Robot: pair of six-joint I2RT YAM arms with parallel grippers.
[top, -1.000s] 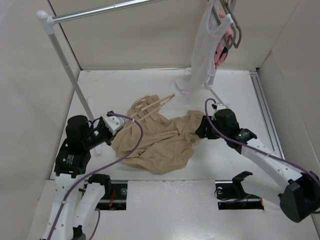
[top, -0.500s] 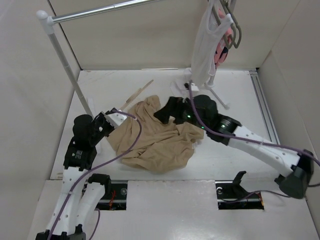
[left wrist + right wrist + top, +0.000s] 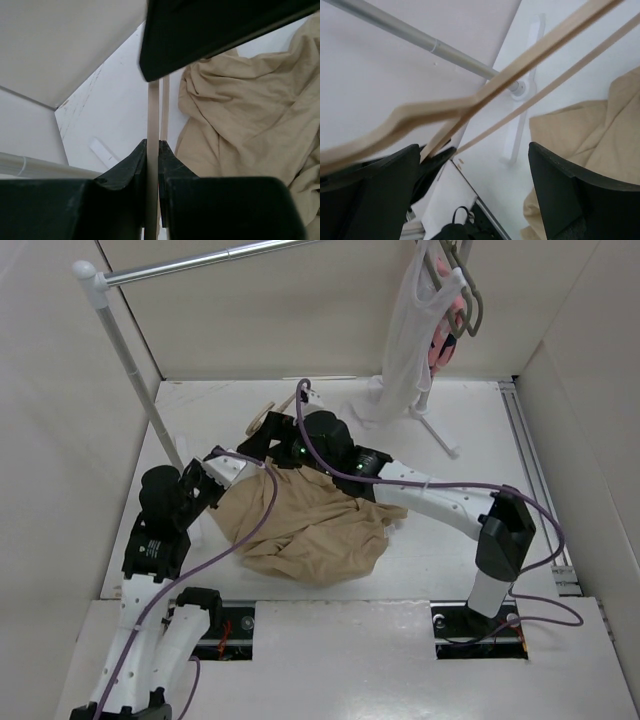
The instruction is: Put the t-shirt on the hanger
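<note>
Tan t-shirt heaped beside a held hanger

The beige short-sleeved t-shirt point(image 3: 310, 530) lies in a rumpled heap on the white table point(image 3: 470, 430), its folds bunched rather than spread flat. The slim pale wooden hanger point(image 3: 520, 67) slants along the shirt's left edge, thin lower bar beneath the thicker shoulder arm, one end pinched in the left gripper point(image 3: 153, 145).

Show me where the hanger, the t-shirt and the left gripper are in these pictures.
hanger point(image 3: 520, 67): right wrist view, on its thick upper arm.
t-shirt point(image 3: 310, 535): top external view, middle of the crumpled cloth.
left gripper point(image 3: 153, 145): left wrist view, between its fingertips.
</note>
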